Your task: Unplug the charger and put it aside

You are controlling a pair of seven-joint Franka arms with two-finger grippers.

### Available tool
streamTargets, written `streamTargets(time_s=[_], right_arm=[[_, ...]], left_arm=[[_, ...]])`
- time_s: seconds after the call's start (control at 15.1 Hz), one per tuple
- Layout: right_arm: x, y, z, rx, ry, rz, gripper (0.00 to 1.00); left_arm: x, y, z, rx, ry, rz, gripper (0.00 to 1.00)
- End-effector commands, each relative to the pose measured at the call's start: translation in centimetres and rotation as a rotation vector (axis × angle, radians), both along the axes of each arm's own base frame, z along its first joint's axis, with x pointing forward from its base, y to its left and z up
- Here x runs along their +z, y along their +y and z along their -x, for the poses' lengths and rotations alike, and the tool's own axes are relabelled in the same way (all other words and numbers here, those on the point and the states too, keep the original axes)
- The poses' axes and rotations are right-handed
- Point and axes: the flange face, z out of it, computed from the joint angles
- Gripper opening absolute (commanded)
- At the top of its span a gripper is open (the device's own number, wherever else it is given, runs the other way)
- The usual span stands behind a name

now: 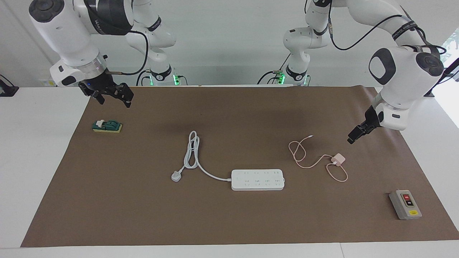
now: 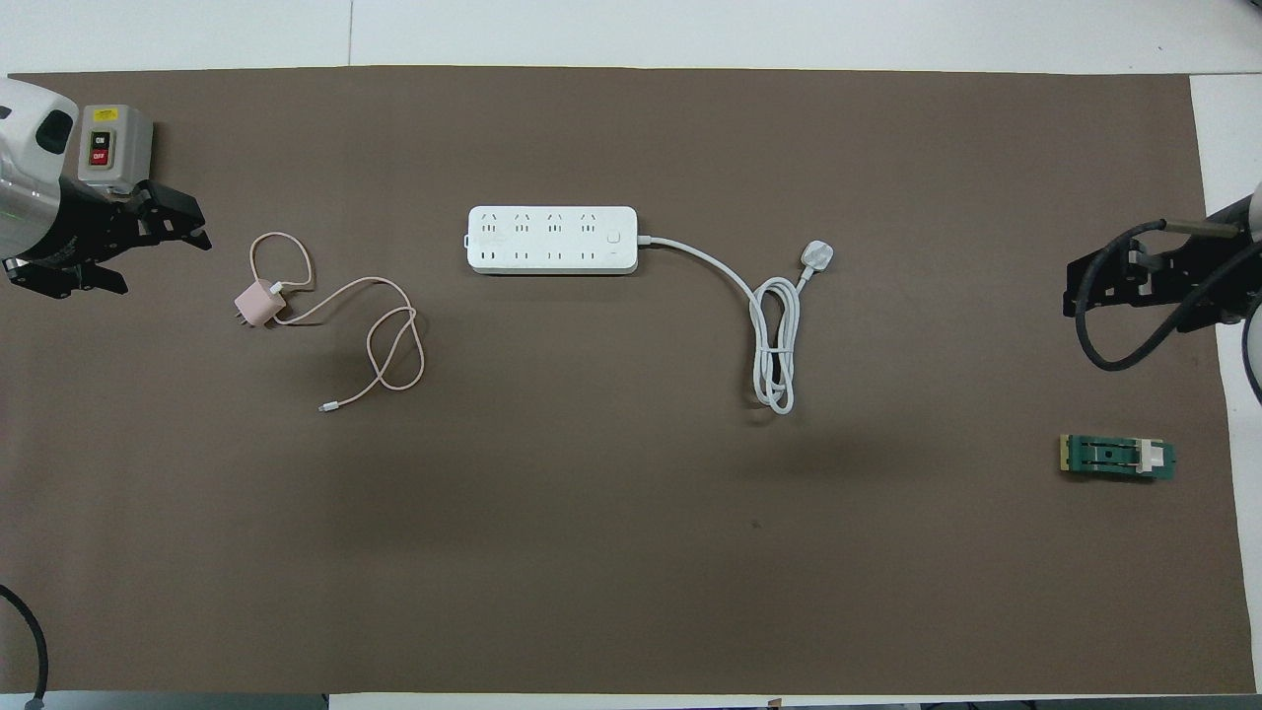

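Observation:
The charger (image 1: 338,158) is a small pale-pink cube that lies on the brown mat, apart from the white power strip (image 1: 257,179), toward the left arm's end. Nothing is plugged into the strip. The charger's thin pink cable (image 1: 301,154) lies in loose loops beside it. In the overhead view the charger (image 2: 256,304) lies with its prongs showing, and the strip (image 2: 552,240) lies at mid-table. My left gripper (image 1: 353,138) hangs open and empty above the mat, near the charger; it also shows in the overhead view (image 2: 163,261). My right gripper (image 1: 114,103) waits open and empty over the mat's right-arm end.
The strip's thick white cord and plug (image 1: 175,176) lie coiled toward the right arm's end. A grey on/off switch box (image 1: 405,204) stands farther from the robots than the charger. A green knife switch on a yellow base (image 1: 107,126) lies at the mat's right-arm end.

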Motion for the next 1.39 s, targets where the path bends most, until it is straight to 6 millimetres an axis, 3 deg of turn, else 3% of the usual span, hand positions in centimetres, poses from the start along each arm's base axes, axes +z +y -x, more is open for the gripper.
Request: streamTargets(time_s=[0.0, 0.27, 0.4, 0.53, 1.0, 1.33], right_arm=[[-0.5, -0.3, 2.1, 0.023, 0.013, 0.031, 1.00], [-0.4, -0.8, 2.2, 0.020, 0.009, 0.035, 1.00], [-0.4, -1.0, 2.2, 0.019, 0.010, 0.035, 1.00], [-0.5, -1.0, 2.3, 0.019, 0.015, 0.035, 1.00], [-0.3, -1.5, 2.2, 0.053, 0.009, 0.074, 1.00], [-0.2, -1.7, 2.0, 0.142, -0.002, 0.064, 1.00]], left_arm=[[3.3, -0.9, 2.1, -0.169, 0.045, -0.012, 1.00], [6.8, -2.1, 4.8, -0.258, 0.085, -0.015, 1.00], [8.9, -3.3, 5.6, -0.283, 0.113, -0.013, 1.00], [11.2, -4.9, 7.8, -0.318, 0.104, -0.011, 1.00], [10.8, -5.9, 8.3, -0.397, 0.096, -0.008, 1.00], [12.2, -5.4, 8.5, -0.452, 0.039, -0.011, 1.00]])
